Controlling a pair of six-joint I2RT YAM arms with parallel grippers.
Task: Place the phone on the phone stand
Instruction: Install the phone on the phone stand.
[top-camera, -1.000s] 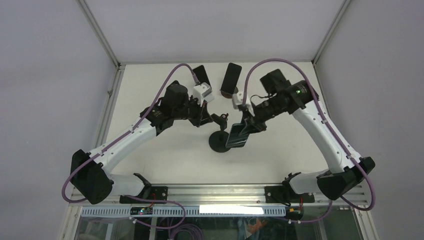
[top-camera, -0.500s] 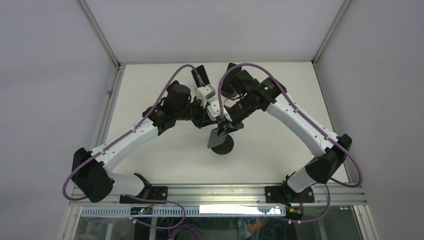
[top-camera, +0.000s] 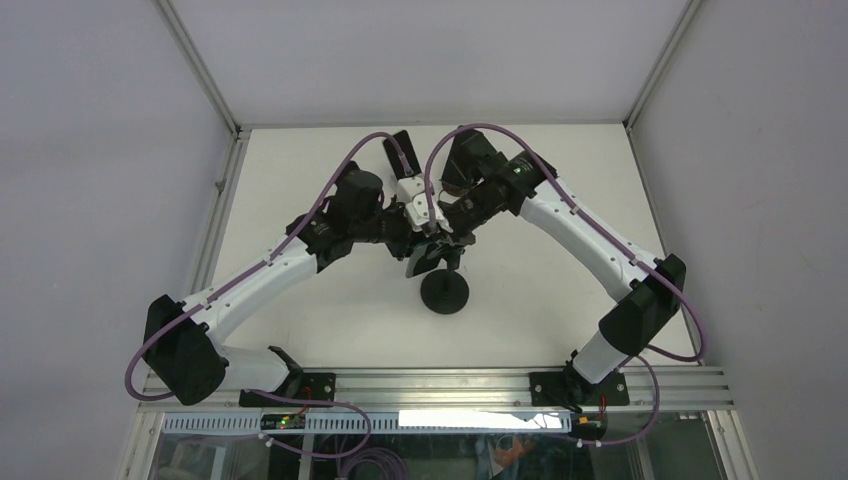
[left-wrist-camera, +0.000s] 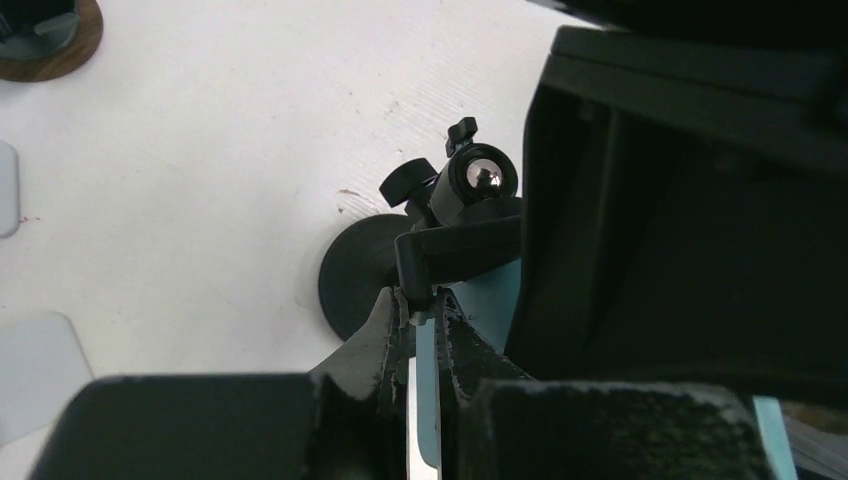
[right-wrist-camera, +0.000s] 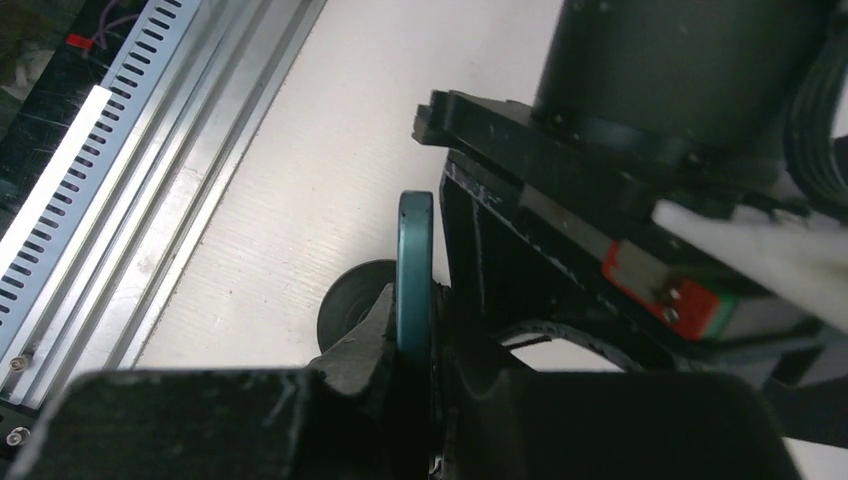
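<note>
White tabletop (right-wrist-camera: 300, 150), slim teal phone (right-wrist-camera: 415, 255) edge-on, pinched by right gripper (right-wrist-camera: 414, 325), left gripper (left-wrist-camera: 424, 325) pinching the phone stand's black arm

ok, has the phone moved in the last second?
Yes. The phone shifted left and farther back: from the right side of the stand base to just behind it.

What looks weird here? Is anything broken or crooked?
Nothing looks broken or spilled. The only odd bit is the teal phone. It is pinched edge-on in the right gripper and held in the air over the phone stand, not sitting on it yet.
</note>
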